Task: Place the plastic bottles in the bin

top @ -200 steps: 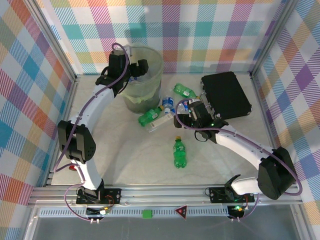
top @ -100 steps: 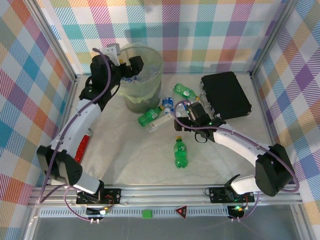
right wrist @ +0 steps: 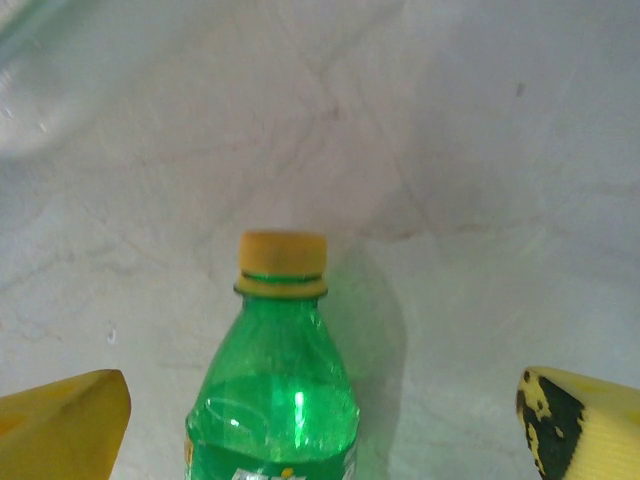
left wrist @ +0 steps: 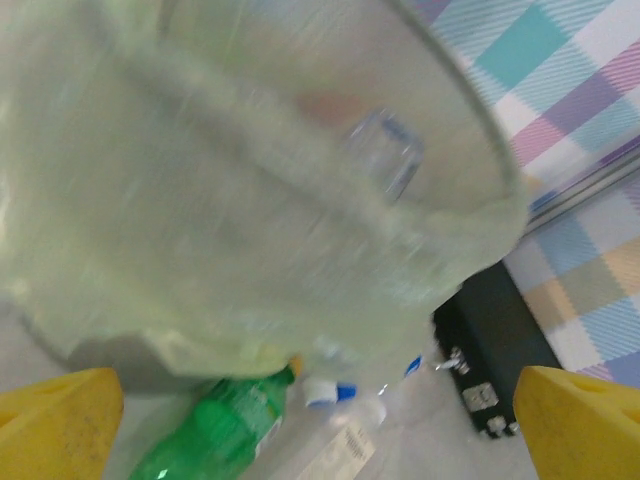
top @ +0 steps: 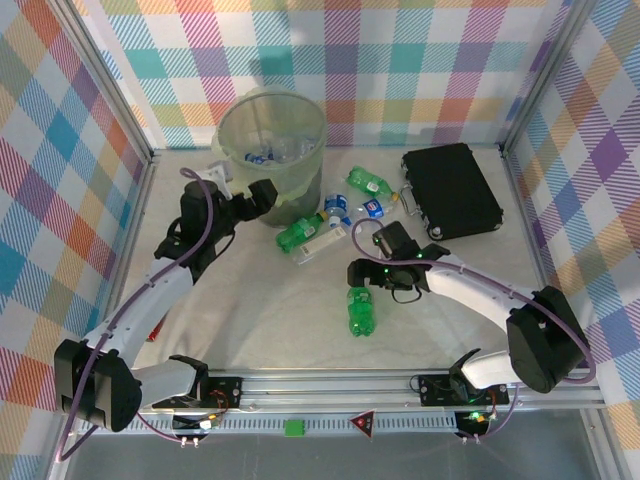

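**Top external.** A round grey wire-mesh bin [top: 303, 178] lined with a pale green translucent bag stands upright at the back of the white table [top: 250, 300], left of centre. Several clear blue-capped plastic bottles [top: 268, 154] lie in its bottom. The left gripper [top: 262, 192] sits outside the bin, beside its near-left wall, with its jaws apart and nothing between them. A black rectangular case [top: 452, 190] lies flat at back right.

Five bottles lie loose on the table between bin and case:
- a green bottle [top: 368, 182] near the case
- two clear bottles with blue labels [top: 337, 207]
- a second green bottle [top: 297, 233] at the bin's foot
- a clear bottle with a white label [top: 322, 243] just beside the second green bottle

A green plastic bottle with a yellow cap [top: 360, 310] lies alone, nearer the front. The right gripper [top: 362, 278] hangs over its far end.

**Left wrist.** The picture is blurred. The bin's bagged wall is close ahead, and one clear bottle shows faintly through the bag. The yellow fingers [left wrist: 60, 420] sit at the lower corners, wide apart and empty. The second green bottle and the clear bottle with a white label lie below the bin, with the case to the right.

**Right wrist.** The green plastic bottle with a yellow cap lies on the table, centred between the yellow fingertips [right wrist: 60, 425]. There is a clear gap on each side, so the jaws are spread with no grip on the bottle.
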